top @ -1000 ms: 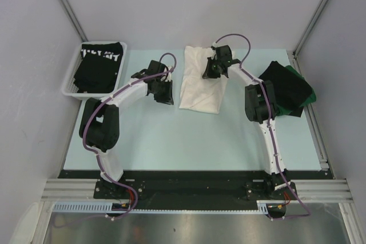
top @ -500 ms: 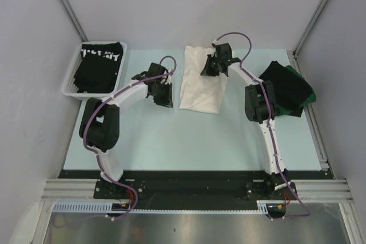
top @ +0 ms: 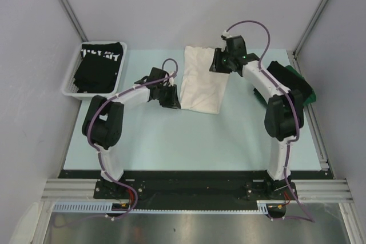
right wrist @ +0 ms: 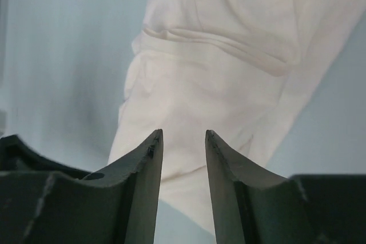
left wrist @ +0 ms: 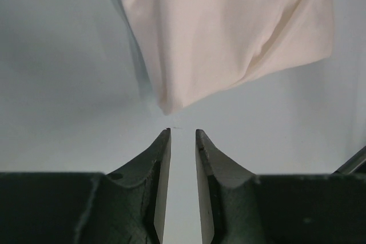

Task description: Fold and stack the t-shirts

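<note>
While the left end effector (left wrist: 183, 134) is hovering slightly spread and empty beside the tee's (left wrist: 229, 32) near corner, and the right end effector (right wrist: 181, 135) likewise over its far end, pinching corners squarely seems best.

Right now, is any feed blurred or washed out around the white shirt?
Top external: sharp, even light, the white t-shirt not blown out, though the black t-shirt on the right loses fold detail. Left wrist: shirt corner slightly soft, a shadow along its left edge; left pincer dark. Right wrist: creases readable, right pincer in silhouette.
</note>
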Robot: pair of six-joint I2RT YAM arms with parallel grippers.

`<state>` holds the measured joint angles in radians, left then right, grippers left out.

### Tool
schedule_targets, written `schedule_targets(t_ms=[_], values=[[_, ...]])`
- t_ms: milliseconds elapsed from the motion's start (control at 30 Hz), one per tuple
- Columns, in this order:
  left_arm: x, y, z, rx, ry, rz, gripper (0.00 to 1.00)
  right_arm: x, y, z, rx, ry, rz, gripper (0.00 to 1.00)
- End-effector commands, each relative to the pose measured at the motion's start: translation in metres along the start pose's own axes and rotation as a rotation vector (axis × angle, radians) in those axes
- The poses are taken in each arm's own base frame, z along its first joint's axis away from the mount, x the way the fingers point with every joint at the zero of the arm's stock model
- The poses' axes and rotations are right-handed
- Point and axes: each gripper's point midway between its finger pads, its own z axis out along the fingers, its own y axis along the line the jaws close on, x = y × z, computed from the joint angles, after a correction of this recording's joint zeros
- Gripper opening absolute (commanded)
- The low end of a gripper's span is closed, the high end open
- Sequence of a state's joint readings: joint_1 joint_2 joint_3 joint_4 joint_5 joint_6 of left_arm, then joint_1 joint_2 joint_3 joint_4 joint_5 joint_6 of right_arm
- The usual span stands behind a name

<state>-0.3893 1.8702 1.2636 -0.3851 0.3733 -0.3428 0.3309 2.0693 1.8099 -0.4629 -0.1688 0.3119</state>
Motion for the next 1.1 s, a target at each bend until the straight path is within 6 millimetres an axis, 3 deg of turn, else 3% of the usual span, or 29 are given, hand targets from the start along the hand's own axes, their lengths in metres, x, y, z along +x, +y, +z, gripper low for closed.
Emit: schedule_targets(t_ms=[0,233,433,600,733,1067], values=[[-0.017,-0.009,0.011,0.081,-0.050,-0.001,0.29,-0.014,-0.006,-0.055,0.053,-0.061,-0.045,0.41],[-0.022,0.003,0.029,0.036,-0.031,-0.030,0.35,0.002,-0.021,-0.087,0.102,-0.046,-0.037,0.43],[-0.032,0.008,0.031,-0.004,-0.045,-0.025,0.44,-0.005,-0.023,-0.101,0.120,-0.075,-0.036,0.46],[-0.040,0.006,0.031,-0.003,-0.055,-0.021,0.50,-0.005,-0.022,-0.102,0.112,-0.071,-0.025,0.48],[-0.036,0.007,0.037,0.008,-0.035,-0.030,0.50,0.000,-0.023,-0.100,0.112,-0.055,-0.013,0.48],[-0.028,0.012,0.047,0.004,-0.007,-0.058,0.44,0.022,-0.027,-0.103,0.121,-0.010,0.034,0.49]])
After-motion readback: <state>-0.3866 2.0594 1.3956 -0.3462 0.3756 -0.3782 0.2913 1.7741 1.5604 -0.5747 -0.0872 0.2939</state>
